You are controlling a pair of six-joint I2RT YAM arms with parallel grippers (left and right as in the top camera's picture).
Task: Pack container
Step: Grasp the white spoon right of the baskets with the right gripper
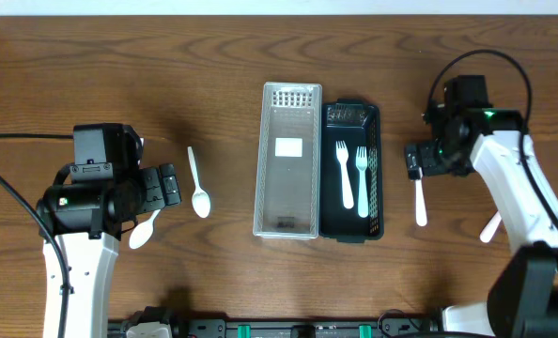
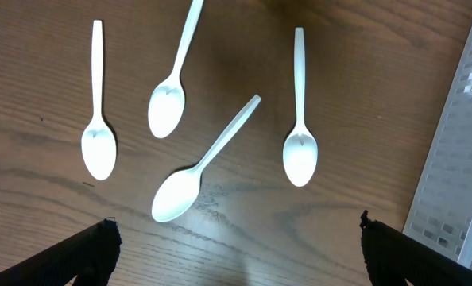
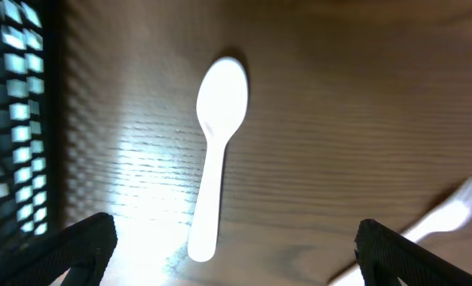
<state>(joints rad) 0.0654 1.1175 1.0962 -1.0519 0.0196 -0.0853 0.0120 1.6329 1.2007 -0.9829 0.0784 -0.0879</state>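
left hand [image 2: 236, 230]: wide, holding nothing; hangs over four white spoons [image 2: 300, 119] lying on the table [image 2: 379, 95] just ahead of its fingers.
left spoons axis: three run lengthways away from the hand, bowls nearest it. The tilted spoon [image 2: 200, 167] slants, handle going ahead and to the hand's right.
left risk: spoons lie near each other, so closing could catch two or knock a neighbour. They are thin and flat and may slip out.
clear container [image 1: 288, 188]: off the hand's right finger; no cutlery in it.
black tray [image 1: 374, 188]: touching the container; two forks [image 1: 344, 174] inside, side by side.
right hand [image 3: 236, 230]: wide, empty; single spoon [image 3: 220, 159] ahead, between its fingers.
single spoon axis: lengthways from the hand, bowl far, handle end nearest, slightly tilted.
right risk: flat handle, so the fingers may scrape the table or pinch off-centre and flip it. The tray wall beside the left finger could get bumped.
loose fork [image 3: 450, 218]: near the right finger, blurred.
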